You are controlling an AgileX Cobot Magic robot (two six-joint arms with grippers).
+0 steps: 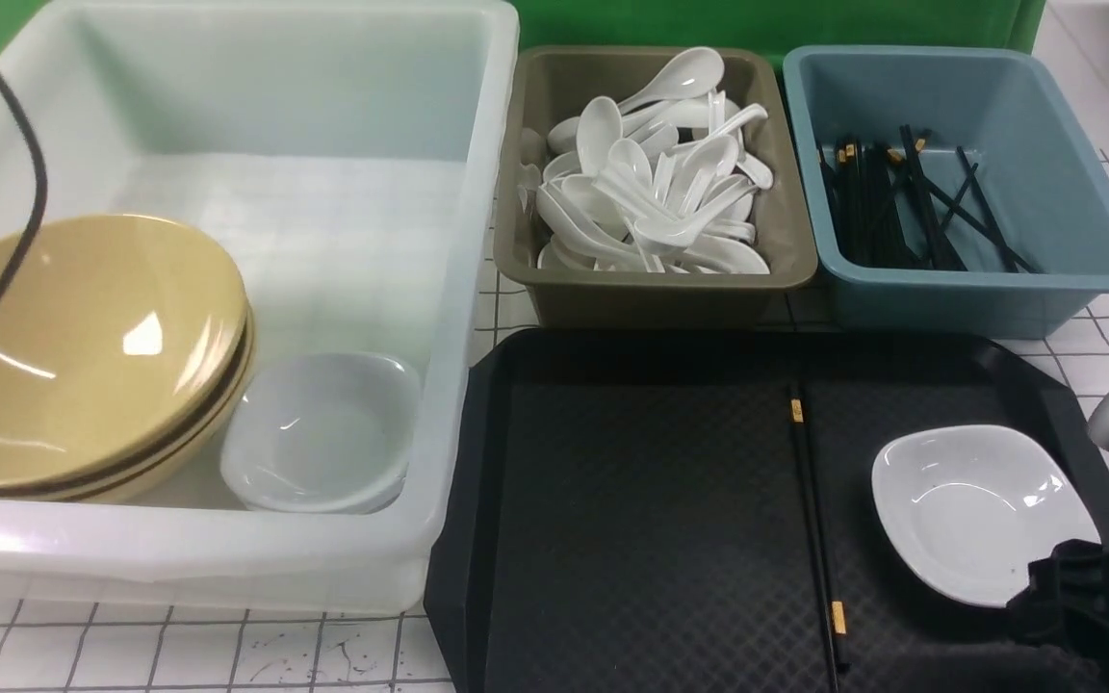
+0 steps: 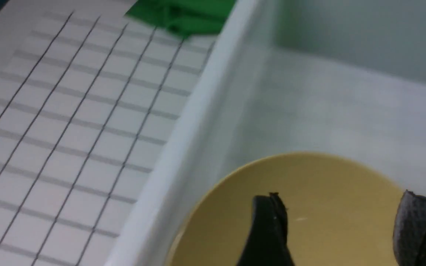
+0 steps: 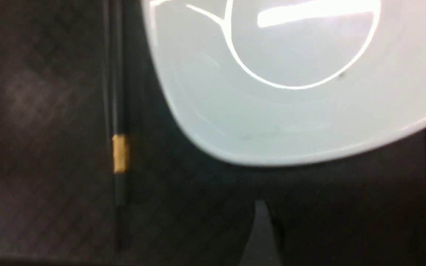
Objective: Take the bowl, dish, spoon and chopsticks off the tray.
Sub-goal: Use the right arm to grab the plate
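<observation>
The black tray (image 1: 651, 500) holds a pair of black chopsticks (image 1: 812, 510) with gold bands and a small white dish (image 1: 983, 510) at its right. My right gripper (image 1: 1060, 577) hangs low at the dish's near edge. In the right wrist view one finger (image 3: 261, 229) shows just short of the dish (image 3: 290, 92), with the chopsticks (image 3: 117, 111) to one side; the jaws look open and empty. The yellow bowl (image 1: 83, 346) tops a stack in the white tub. My left gripper (image 2: 338, 199) is open high up, well short of the bowl (image 2: 216, 229), holding nothing. No spoon is on the tray.
The white tub (image 1: 477, 241) also holds stacked white dishes (image 1: 323, 433). Behind the tray stand an olive tub (image 1: 651, 298) full of white spoons and a blue tub (image 1: 988, 298) of black chopsticks. A black cable (image 1: 30, 192) crosses the far left.
</observation>
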